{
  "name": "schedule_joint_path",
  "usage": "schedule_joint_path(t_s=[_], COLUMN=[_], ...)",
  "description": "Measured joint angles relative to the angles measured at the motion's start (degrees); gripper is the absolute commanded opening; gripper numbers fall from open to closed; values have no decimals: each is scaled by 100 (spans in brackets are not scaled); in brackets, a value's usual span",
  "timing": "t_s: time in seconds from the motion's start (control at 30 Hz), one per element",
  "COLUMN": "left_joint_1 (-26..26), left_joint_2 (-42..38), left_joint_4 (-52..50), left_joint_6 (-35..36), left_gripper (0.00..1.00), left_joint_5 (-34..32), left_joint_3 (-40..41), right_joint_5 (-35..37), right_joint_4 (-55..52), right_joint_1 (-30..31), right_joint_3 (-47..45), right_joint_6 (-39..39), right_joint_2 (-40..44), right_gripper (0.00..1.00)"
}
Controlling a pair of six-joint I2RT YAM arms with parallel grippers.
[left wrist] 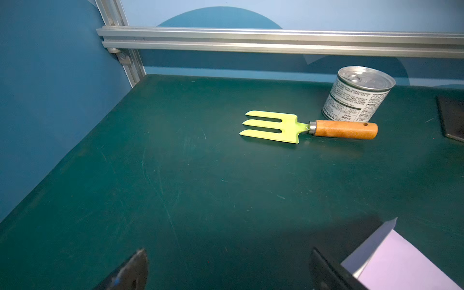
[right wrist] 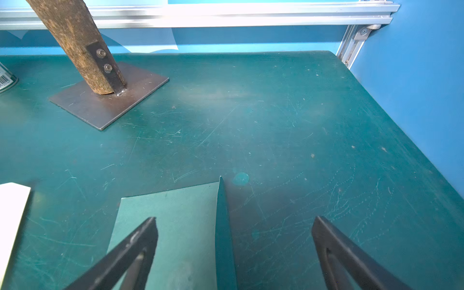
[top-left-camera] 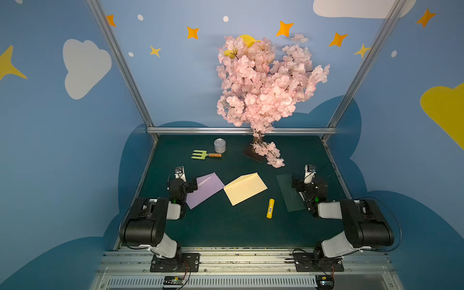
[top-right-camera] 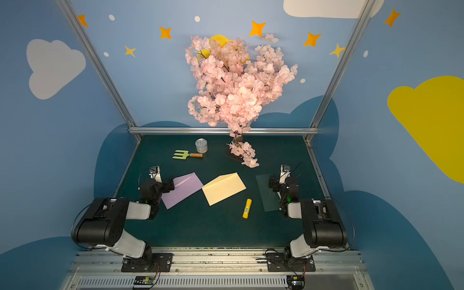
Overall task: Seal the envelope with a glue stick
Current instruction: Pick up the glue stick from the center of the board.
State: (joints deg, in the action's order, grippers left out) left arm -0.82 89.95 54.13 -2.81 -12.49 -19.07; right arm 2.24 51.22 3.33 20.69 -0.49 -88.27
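A: Where's the envelope [top-left-camera: 245, 188]?
B: Flat and skewed in the middle of the table [top-left-camera: 226, 233], between the lilac envelope [top-left-camera: 206, 190] and the dark green envelope [top-left-camera: 286, 193]. Its left corner meets the lilac one. The glue stick [top-left-camera: 270, 208] lies just beside its near right corner, not touching.
A: Fingers?
B: Left fingers [left wrist: 135, 268] are spread wide and empty, by the lilac envelope at the left edge. Right fingers [right wrist: 140, 246] are spread wide and empty, over the dark green one near the right edge.
A: Room?
B: Bare table along the near edge. Toward the far edge there's a can [top-left-camera: 220, 145], lid sealed, contents unseen. A garden fork [top-left-camera: 206, 154] lies just beside it, and there's a blossom tree [top-left-camera: 266, 82].
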Motion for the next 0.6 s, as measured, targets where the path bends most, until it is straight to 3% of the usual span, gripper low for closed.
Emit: schedule_joint_path(t_s=[0.6], left_joint_1=[0], left_joint_2=[0], left_joint_4=[0], left_joint_6=[0], left_gripper=[100], left_joint_5=[0], left_joint_3=[-2], right_joint_5=[-151], right_joint_4=[0], right_joint_1=[-120], right_joint_3=[0], right_joint_6=[24], right_joint_2=[0], right_gripper=[98])
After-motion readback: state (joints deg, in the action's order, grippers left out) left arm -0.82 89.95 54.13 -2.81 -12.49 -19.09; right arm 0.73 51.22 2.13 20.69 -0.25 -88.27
